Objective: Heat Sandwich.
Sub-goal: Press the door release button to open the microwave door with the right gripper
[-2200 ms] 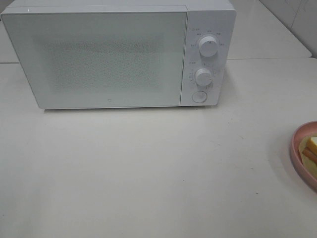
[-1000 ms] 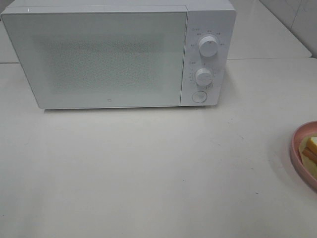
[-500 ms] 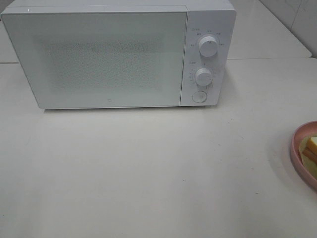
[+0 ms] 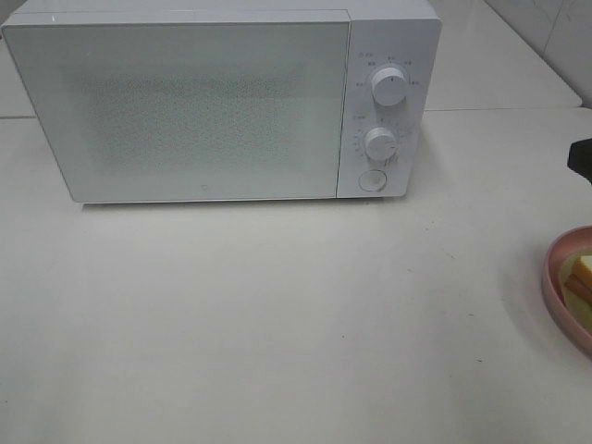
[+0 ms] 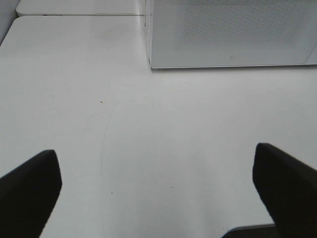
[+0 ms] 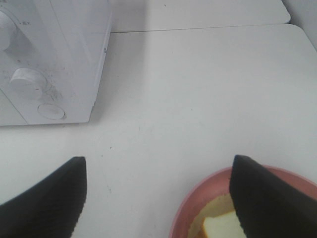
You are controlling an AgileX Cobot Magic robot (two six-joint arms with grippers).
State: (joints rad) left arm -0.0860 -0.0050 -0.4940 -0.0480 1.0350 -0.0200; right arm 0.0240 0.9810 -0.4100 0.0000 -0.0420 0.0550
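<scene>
- Left gripper [image 5: 156, 168] is held spread wide and empty over the table [image 4: 277, 324].
- Microwave [image 4: 185, 102] door is seen shut, at the back edge.
- Right gripper [image 6: 158, 168] is held with jaws apart and empty; its arm is newly seen at the right edge, so the approach is judged just begun.
- Sandwich [image 4: 583, 276] is left untouched on the pink plate [image 4: 552, 268], at the right edge.

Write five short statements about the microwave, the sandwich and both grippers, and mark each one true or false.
1. The microwave door is shut. True.
2. The sandwich is inside the microwave. False: it lies on the pink plate, out on the table.
3. The right gripper grips the sandwich. False: its jaws stand open, holding nothing.
4. The left gripper is open. True.
5. The microwave has three knobs. False: two knobs above a round button.
</scene>
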